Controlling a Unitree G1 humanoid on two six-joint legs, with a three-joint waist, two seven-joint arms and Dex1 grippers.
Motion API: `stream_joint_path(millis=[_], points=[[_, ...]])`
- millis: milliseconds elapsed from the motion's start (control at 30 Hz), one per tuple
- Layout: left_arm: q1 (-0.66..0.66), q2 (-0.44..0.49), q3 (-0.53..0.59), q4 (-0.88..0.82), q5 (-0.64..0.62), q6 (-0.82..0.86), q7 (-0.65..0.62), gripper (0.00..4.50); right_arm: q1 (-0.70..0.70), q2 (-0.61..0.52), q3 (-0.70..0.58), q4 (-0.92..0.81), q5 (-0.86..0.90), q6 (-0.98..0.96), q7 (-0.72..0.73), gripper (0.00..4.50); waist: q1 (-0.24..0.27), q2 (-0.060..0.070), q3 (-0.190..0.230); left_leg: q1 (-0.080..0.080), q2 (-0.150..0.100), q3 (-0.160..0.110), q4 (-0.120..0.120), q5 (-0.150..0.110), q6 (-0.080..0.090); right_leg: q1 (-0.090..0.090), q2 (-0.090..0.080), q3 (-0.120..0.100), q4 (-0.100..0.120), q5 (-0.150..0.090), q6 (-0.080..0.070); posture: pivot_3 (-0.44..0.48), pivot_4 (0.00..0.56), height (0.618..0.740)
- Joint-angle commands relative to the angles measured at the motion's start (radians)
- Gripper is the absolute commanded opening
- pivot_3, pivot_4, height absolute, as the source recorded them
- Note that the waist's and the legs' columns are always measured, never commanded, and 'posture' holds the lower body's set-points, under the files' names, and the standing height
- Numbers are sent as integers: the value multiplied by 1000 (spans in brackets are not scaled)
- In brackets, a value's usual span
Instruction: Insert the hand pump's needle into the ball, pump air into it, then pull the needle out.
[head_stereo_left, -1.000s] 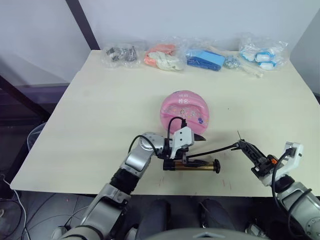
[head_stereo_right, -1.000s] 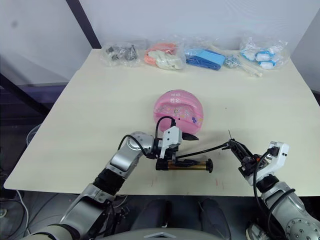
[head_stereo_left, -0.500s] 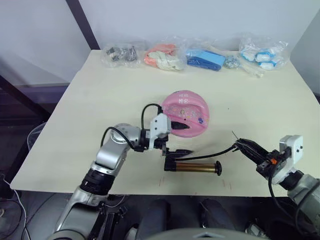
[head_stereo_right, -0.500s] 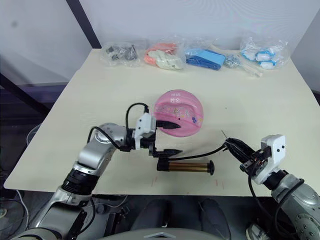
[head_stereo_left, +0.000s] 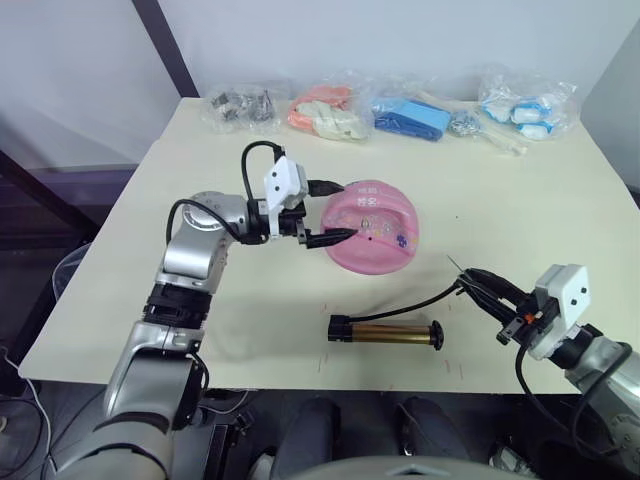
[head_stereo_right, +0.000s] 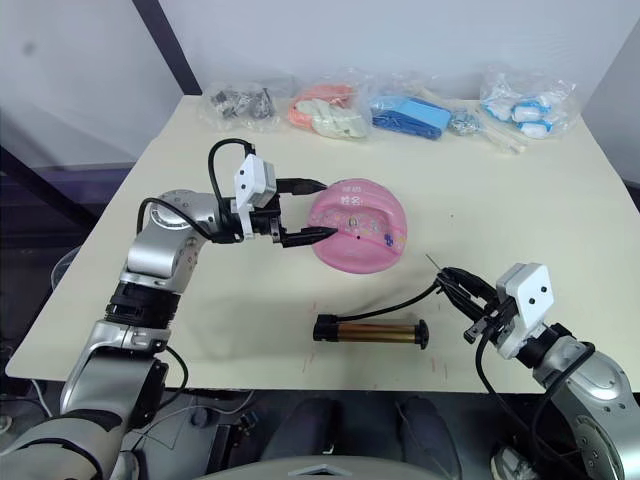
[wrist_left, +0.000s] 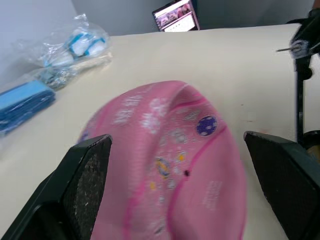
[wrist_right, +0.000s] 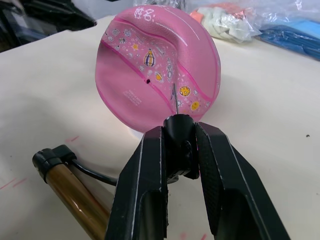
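Here, right tool (wrist_right: 179, 145) clamps needle (wrist_right: 174, 99), ball (wrist_right: 157, 65) valve hole facing it

A pale cream table (head_stereo_left: 200, 270) carries everything. Near its middle sits the ball (head_stereo_left: 372, 227), a pink dome with darker seams and small prints. Closer to the front edge lies the hand pump (head_stereo_left: 385, 332) on its side, bronze-gold barrel parallel to that edge, black caps at both ends, with its thin black hose (head_stereo_left: 420, 303) curving up off the surface toward the right. Along the far edge runs a row of clear bags: one of dark small parts (head_stereo_left: 243, 106) at the left, then one with orange and white pieces (head_stereo_left: 326, 115), a blue item (head_stereo_left: 411, 121), and a bag of blue-and-white pieces (head_stereo_left: 527, 107) at the right
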Motion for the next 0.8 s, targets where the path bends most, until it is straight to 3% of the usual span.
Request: stream_joint_path(millis=[33, 500, 800], points=[[-61, 1, 7, 60, 24, -40, -12, 4481, -15, 8, 8, -52, -18, -26, 1, 310, 0, 0, 0, 0, 0, 0, 0, 0, 0, 0, 0, 0, 0, 0, 0, 0, 150, 740], [-235, -88, -33, 344, 143, -105, 15, 4481, -32, 30, 53, -87, -85, -35, -2, 310, -1, -2, 1, -3, -2, -2, 2, 0, 0, -2, 0, -1, 1, 0, 0, 0, 150, 740], [-245, -97, -30, 384, 152, -112, 3, 4481, -40, 36, 62, -64, -175, -166, 36, 310, -2, -2, 1, -4, -2, -2, 3, 0, 0, -3, 1, -2, 3, 0, 0, 0, 150, 740]])
